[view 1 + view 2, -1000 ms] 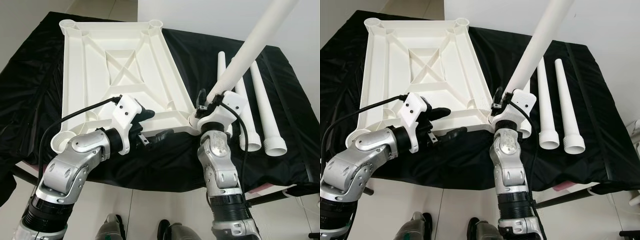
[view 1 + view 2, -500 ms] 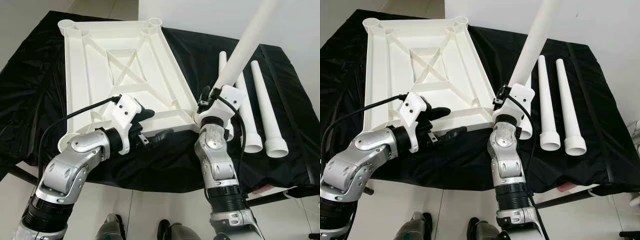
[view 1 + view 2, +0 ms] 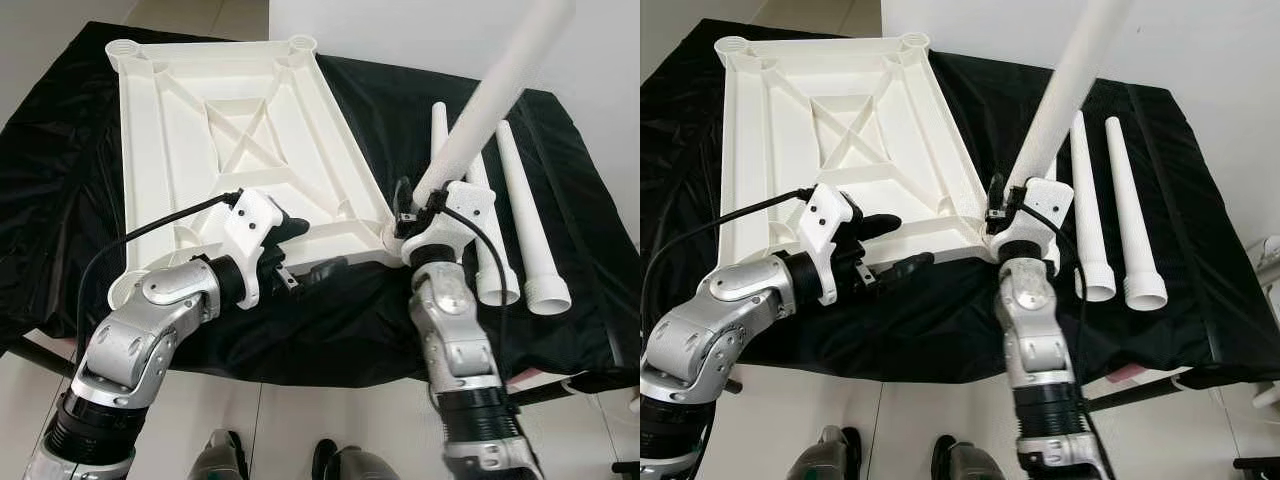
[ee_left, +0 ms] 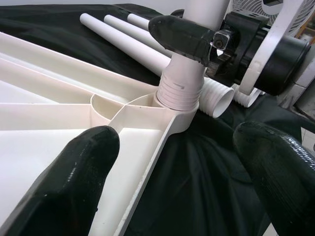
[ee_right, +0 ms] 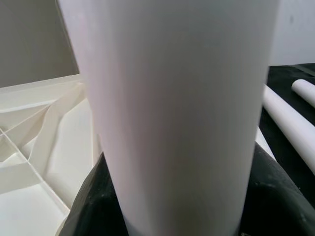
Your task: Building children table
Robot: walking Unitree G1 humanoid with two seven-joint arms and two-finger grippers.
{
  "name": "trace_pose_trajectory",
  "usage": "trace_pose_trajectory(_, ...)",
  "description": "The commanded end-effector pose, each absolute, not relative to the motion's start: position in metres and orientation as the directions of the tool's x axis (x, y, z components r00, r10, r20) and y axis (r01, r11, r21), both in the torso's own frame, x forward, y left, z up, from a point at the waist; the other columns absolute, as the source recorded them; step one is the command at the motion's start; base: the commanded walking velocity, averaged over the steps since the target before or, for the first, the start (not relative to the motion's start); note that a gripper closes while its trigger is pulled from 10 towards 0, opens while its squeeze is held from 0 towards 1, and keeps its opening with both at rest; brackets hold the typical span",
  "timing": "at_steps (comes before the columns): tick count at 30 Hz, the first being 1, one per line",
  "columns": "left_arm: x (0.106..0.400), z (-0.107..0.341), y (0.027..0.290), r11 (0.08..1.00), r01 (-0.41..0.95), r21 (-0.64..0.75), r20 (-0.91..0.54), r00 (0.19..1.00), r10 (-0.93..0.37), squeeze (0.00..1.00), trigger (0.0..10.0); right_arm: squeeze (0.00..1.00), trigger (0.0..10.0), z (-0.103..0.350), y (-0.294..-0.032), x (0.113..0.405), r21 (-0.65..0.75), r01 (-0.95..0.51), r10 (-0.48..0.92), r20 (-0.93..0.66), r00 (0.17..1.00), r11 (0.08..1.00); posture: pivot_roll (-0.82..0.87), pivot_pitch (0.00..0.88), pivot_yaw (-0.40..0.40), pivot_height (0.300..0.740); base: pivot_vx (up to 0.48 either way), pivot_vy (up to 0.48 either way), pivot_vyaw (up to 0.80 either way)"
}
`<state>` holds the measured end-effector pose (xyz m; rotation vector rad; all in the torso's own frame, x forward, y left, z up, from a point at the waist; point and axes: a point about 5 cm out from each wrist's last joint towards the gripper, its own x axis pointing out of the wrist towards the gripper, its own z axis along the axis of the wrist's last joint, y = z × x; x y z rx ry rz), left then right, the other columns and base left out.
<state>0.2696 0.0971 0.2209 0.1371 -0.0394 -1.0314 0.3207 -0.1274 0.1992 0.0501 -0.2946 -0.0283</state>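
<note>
My left tool (image 3: pixel 300 255) sits nearest, its two black fingers (image 4: pixel 78 169) spread apart and gripping nothing; one finger lies over the near rim of the upturned white tabletop (image 3: pixel 215 130), the other hangs over the black cloth (image 3: pixel 340 325) just off that rim, which I judge a bracing posture. Beside it, my right tool (image 3: pixel 425 215) is clamped around the lower end of the first table leg (image 3: pixel 495 95). The left wrist view shows this leg's threaded end (image 4: pixel 179 91) entered in the near right corner socket (image 4: pixel 170 108) of the tabletop, with several thread rings exposed above the socket rim, so I judge the leg started but not fully seated. The leg stands tilted, leaning away from the tabletop toward the robot's right. Farther back on the desk, to the right of the tabletop, three more legs (image 3: pixel 525 215) lie side by side on the cloth, wide ends toward me, untouched. The far corner sockets (image 3: pixel 303 45) stand empty, as does the near left socket (image 3: pixel 130 290). Progress estimate: one leg of four partly installed; remaining work is to seat this leg, fit the other three, then turn the table upright.
</note>
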Motion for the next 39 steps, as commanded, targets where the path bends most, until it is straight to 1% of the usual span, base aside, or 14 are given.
trace_pose_trajectory(1, 0.267, 0.222, 0.095, 0.51, 0.849, 0.14, -0.024, 0.518, -0.855, 0.0, 10.0, 0.0, 10.0, 0.155, -0.142, 0.323, 0.026, 0.038, -0.04, 0.066, 0.997, 0.999, 0.11, 0.203, -0.082, 0.74, 0.0, 0.0, 0.0)
trace_pose_trajectory(7, 0.267, 0.222, 0.095, 0.507, 0.851, 0.139, -0.025, 0.514, -0.857, 0.0, 10.0, 0.0, 10.0, 0.157, -0.146, 0.327, 0.013, 0.024, -0.025, 0.06, 0.998, 1.0, 0.11, 0.202, -0.08, 0.74, 0.0, 0.0, 0.0)
trace_pose_trajectory(14, 0.266, 0.222, 0.095, 0.508, 0.85, 0.14, -0.026, 0.516, -0.856, 0.0, 10.0, 0.0, 10.0, 0.153, -0.139, 0.32, 0.014, -0.003, 0.002, 0.068, 0.998, 1.0, 0.12, 0.203, -0.085, 0.74, 0.0, 0.0, 0.0)
trace_pose_trajectory(22, 0.265, 0.222, 0.095, 0.504, 0.852, 0.141, -0.026, 0.512, -0.859, 0.0, 10.0, 0.0, 10.0, 0.148, -0.128, 0.314, 0.065, 0.045, -0.05, 0.064, 0.997, 0.997, 0.12, 0.206, -0.081, 0.74, 0.0, 0.0, 0.0)
trace_pose_trajectory(39, 0.265, 0.221, 0.095, 0.504, 0.853, 0.136, -0.029, 0.512, -0.859, 0.0, 10.0, 0.0, 10.0, 0.149, -0.13, 0.314, 0.065, 0.064, -0.069, 0.064, 0.996, 0.996, 0.12, 0.213, -0.084, 0.74, 0.0, 0.0, 0.0)
